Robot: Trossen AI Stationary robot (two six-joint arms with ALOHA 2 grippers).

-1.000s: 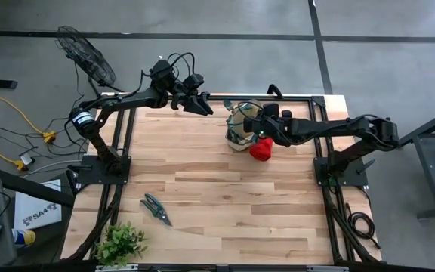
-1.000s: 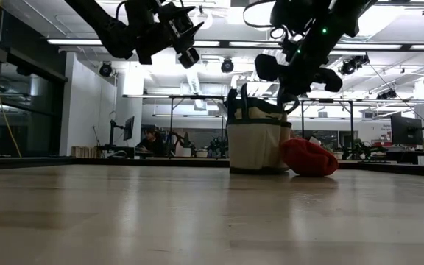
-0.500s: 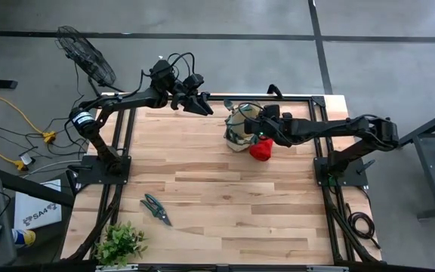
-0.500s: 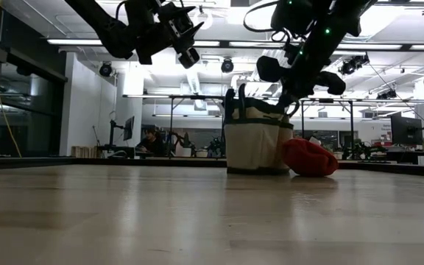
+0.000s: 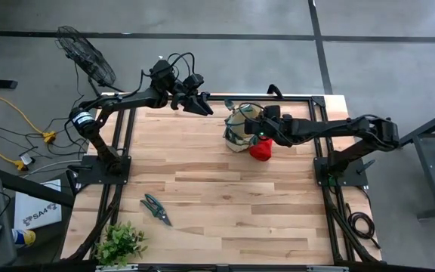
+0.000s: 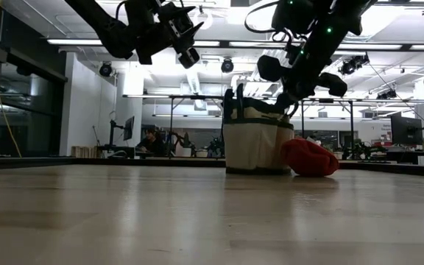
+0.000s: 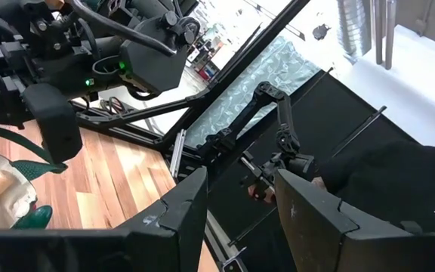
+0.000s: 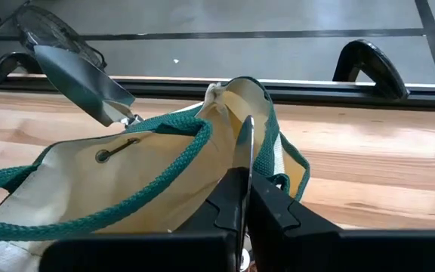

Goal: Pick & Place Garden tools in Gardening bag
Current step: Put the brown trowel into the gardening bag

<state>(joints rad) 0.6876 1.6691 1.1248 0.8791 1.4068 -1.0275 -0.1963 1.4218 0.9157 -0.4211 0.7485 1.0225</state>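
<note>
The beige gardening bag (image 5: 239,127) with green trim stands on its bottom at the table's far right (image 6: 256,147). A metal trowel blade (image 8: 81,75) sticks up from its side. My right gripper (image 8: 242,177) is shut at the bag's rim. A red bundle (image 5: 260,149) lies on the wood against the bag's near-right side (image 6: 309,157). Green-handled pruning shears (image 5: 155,208) lie flat at the near left. My left gripper (image 7: 240,219) hangs open and empty, high over the far edge, left of the bag (image 5: 201,106). My right gripper pinches a thin metal tool blade between its two fingers, on the bag's side toward the table's right. The fingers slant down at it from the right. The bag stays on the table, its green loop handle (image 8: 149,174) lying slack across the opening.
A leafy green plant (image 5: 119,243) sits at the near left corner. Black frame rails and a clamp (image 8: 368,60) run along the far edge behind the bag. Bare wood (image 5: 225,204) stretches across the middle and near right.
The bag has slid a little toward the table's left, with my right gripper shut on a thin metal tool blade and turning slightly at the wrist. The red bundle has stayed where it was.
</note>
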